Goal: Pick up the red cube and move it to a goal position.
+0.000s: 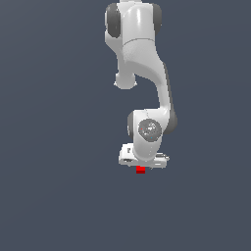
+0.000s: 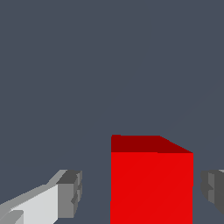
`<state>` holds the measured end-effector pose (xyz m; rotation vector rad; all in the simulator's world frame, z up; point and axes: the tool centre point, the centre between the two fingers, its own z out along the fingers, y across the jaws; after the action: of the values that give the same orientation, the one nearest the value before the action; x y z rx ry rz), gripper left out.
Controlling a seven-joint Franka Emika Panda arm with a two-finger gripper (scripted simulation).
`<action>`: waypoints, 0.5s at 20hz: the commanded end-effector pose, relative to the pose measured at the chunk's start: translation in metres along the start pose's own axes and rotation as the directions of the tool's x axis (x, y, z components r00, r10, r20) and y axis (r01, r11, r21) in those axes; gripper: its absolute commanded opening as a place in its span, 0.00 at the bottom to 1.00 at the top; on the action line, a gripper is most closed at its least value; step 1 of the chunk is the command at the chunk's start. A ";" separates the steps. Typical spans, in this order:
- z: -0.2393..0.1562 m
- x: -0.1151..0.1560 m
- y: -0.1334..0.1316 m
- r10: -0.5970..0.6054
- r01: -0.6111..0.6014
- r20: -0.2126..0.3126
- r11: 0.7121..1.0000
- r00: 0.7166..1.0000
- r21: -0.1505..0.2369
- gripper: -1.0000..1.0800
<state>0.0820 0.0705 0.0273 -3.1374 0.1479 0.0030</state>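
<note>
My gripper (image 2: pixel 141 192) is spread wide, jaws straddling the red cube (image 2: pixel 151 186) with gaps on both sides, no contact. In the exterior view the cube (image 1: pixel 140 170) sits directly under my hand.

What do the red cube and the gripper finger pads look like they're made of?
Simulator render, so the look is all there is. Red cube: flat, uniform matte red with a darker side face, no texture or highlights; could pass for painted wood or plastic, can't tell which. Finger pads: dull grey, faceted blocks, rubber-like at a guess. The finger behind them is plain white, like the glossy arm shell.
</note>
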 end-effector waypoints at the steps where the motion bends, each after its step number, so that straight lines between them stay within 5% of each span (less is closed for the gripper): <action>1: 0.005 0.004 0.000 0.007 -0.007 -0.002 1.000 1.000 0.000 0.96; 6: 0.007 0.006 -0.001 0.012 -0.012 -0.002 1.000 1.000 -0.001 0.96; 7: 0.007 0.006 -0.001 0.012 -0.012 -0.002 1.000 1.000 -0.001 0.00; 10: 0.007 0.006 -0.001 0.012 -0.012 -0.002 1.000 1.000 -0.001 0.00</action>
<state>0.0882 0.0706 0.0199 -3.1372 0.1656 0.0006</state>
